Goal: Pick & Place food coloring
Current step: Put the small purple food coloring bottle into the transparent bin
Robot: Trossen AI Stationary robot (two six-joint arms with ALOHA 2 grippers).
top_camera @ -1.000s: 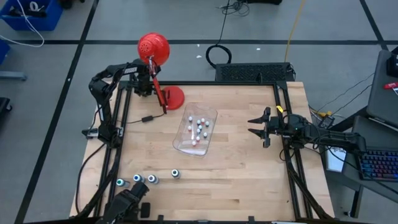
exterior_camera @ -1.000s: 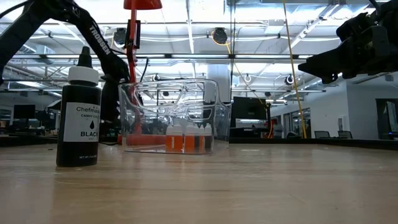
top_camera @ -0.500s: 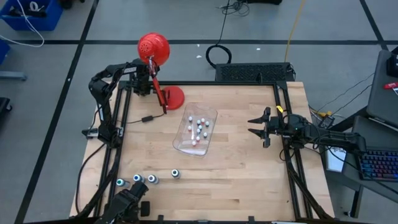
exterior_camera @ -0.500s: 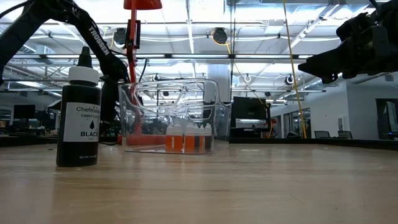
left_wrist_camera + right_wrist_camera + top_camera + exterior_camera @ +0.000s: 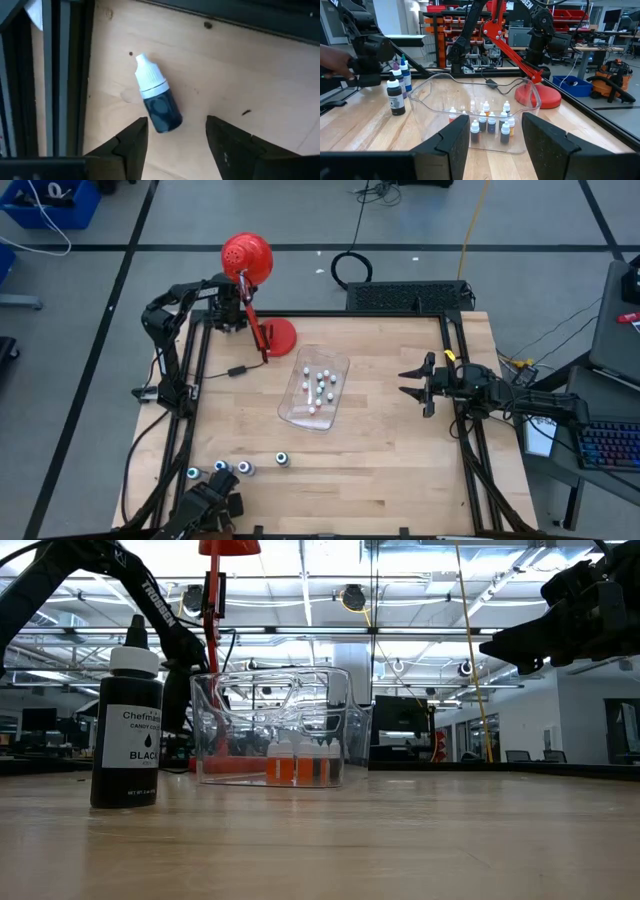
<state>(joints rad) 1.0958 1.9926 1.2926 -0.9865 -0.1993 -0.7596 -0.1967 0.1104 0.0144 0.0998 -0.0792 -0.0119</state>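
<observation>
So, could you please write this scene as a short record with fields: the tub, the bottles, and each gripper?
container: clear plastic tub at the middle of the wooden table, holding small white-capped bottles
loose bottles: larger dark round bottles in a row near the table's front left edge
lying bottle: small dark bottle with a white cap on its side on the wood, untouched
left gripper: open, hovering at the lying bottle
right gripper: open, holding nothing, waiting at the table's right side, facing the tub
other: red desk lamp at the back left
</observation>
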